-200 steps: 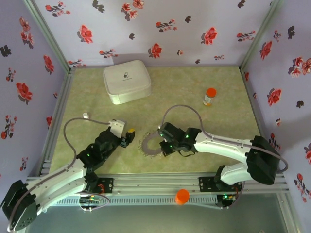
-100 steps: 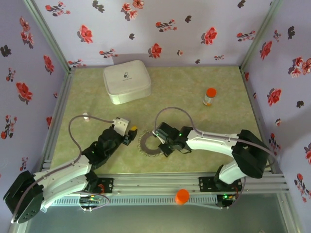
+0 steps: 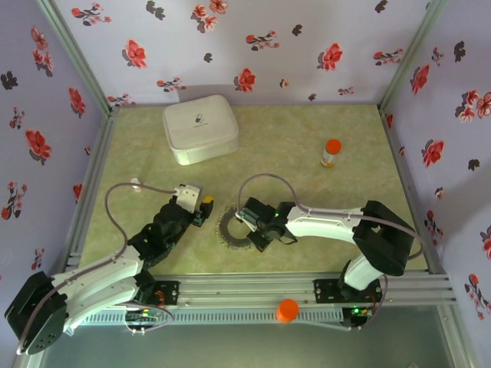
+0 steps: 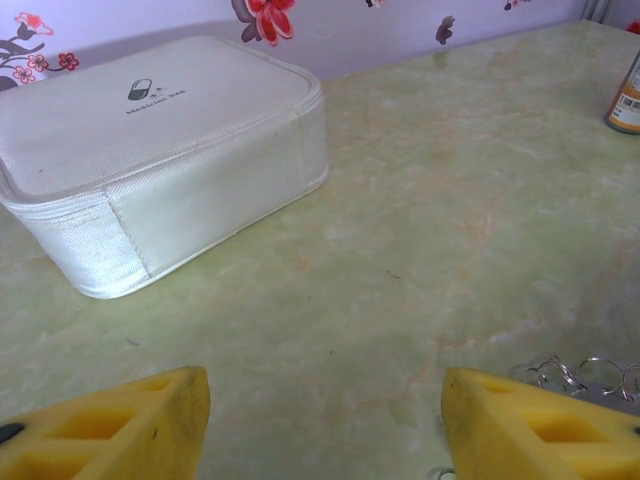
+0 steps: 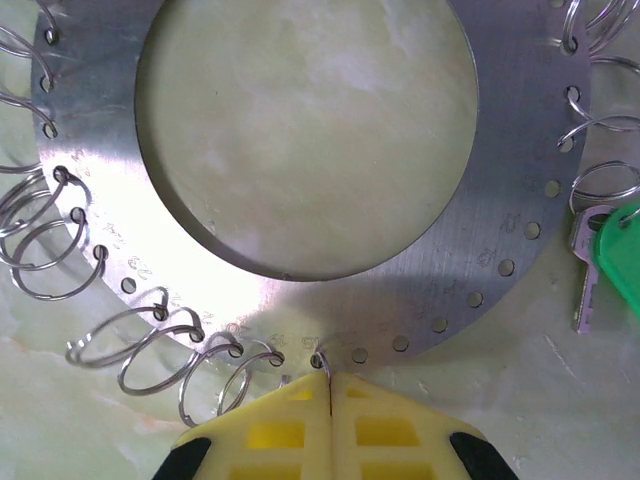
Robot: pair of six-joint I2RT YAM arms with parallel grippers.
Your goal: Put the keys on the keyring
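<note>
Enclosure: flower-papered walls (image 3: 230,46) on three sides of a green marbled tabletop (image 3: 307,130).

Largest item: a white zipped case (image 3: 199,128), flat at the far left of the tabletop. From the left wrist it lies ahead and to the left (image 4: 150,150), well apart from the arms.

Keyring (image 3: 224,228): a flat grey metal ring lying on the tabletop near the front, between the two arms. Its rim is pierced with small holes, and wire loops (image 5: 150,340) hang through many of them. The central hole shows bare tabletop.

Left gripper (image 3: 201,211): just left of the keyring, jaws released. The yellow pads (image 4: 110,420) stand wide apart with only tabletop between them. A few wire loops (image 4: 590,375) show beside the right pad.

Right gripper (image 3: 257,230): over the keyring's right side, jaws clenched. The pads (image 5: 280,430) are pressed together, their tips at the outer rim beside one hole. Whether a loop is pinched cannot be told.

Orange-capped bottle (image 3: 331,152): upright at the far right, clear of both arms.

Orange knob (image 3: 288,310): on the front rail.

Green-headed key (image 5: 620,265): on a loop at the ring's edge, resting on the tabletop.
</note>
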